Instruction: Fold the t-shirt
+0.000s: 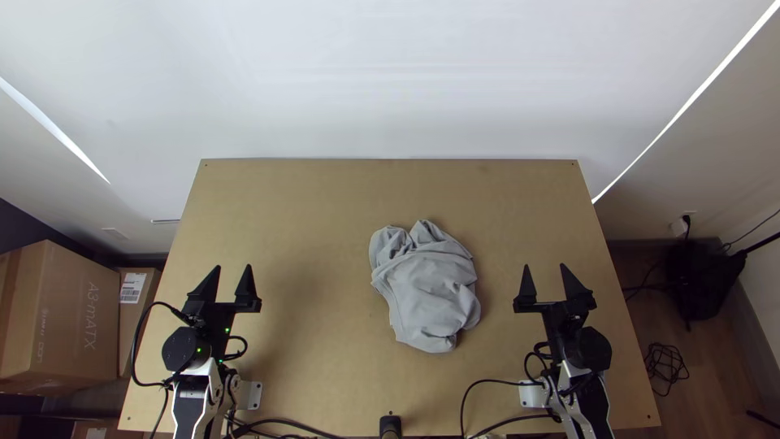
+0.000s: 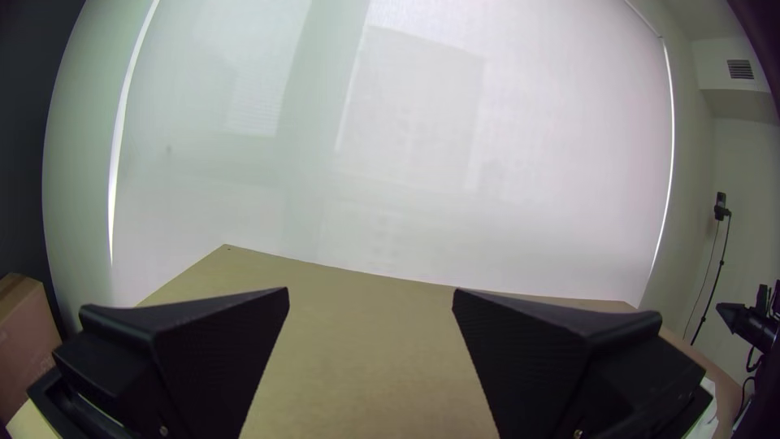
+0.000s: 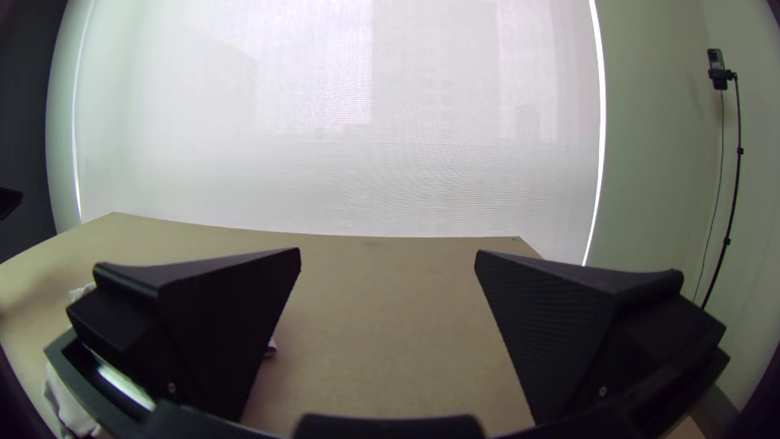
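A grey t-shirt [image 1: 426, 289] lies bunched and wrinkled on the table, right of its middle. Left of it, well apart, my left gripper [image 1: 232, 272] stands open with nothing between its fingers; the left wrist view shows the same gripper [image 2: 371, 301] parted over bare table. On the shirt's other side my right gripper [image 1: 548, 272] is open too, also apart from the cloth. In the right wrist view that gripper [image 3: 388, 260] has a wide gap, and part of the shirt [image 3: 69, 406] shows beside and behind one finger.
The wooden table [image 1: 309, 195] has free room beyond the shirt and between it and each arm. Black cables [image 1: 487, 382] run along the near edge, close to a small black device [image 1: 391, 425]. Cardboard boxes [image 1: 61, 317] stand off the table's left side.
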You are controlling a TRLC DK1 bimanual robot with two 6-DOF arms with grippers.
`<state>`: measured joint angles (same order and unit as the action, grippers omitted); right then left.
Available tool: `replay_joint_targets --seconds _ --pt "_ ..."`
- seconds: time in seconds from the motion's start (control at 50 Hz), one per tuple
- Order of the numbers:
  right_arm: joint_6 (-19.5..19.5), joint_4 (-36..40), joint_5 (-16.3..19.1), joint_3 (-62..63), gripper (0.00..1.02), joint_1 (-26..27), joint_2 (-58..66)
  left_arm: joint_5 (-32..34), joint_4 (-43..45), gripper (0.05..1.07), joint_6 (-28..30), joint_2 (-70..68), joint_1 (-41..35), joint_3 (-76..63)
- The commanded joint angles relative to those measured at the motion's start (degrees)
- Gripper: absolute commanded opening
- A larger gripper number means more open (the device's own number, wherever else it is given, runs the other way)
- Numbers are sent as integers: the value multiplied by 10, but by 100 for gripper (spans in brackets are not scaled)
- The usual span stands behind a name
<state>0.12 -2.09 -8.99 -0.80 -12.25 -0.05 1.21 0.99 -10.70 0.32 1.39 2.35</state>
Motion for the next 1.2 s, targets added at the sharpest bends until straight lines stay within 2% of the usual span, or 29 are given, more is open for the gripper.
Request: replay_joint_targets --seconds 0.0,1.0,1.04,1.1,1.18 --pt "-4 8 1 6 99 2 -1 1 -16 103 -6 -3 3 -22" --pt "-4 8 1 6 99 2 -1 1 -16 103 -6 -3 3 -22" --pt "3 8 1 6 99 2 -1 1 -15 103 -6 -3 3 -22" --pt "38 9 2 6 99 -7 0 1 -15 103 -6 -3 3 -22" --pt "43 9 2 6 99 -27 0 1 -15 103 -6 -3 3 -22"
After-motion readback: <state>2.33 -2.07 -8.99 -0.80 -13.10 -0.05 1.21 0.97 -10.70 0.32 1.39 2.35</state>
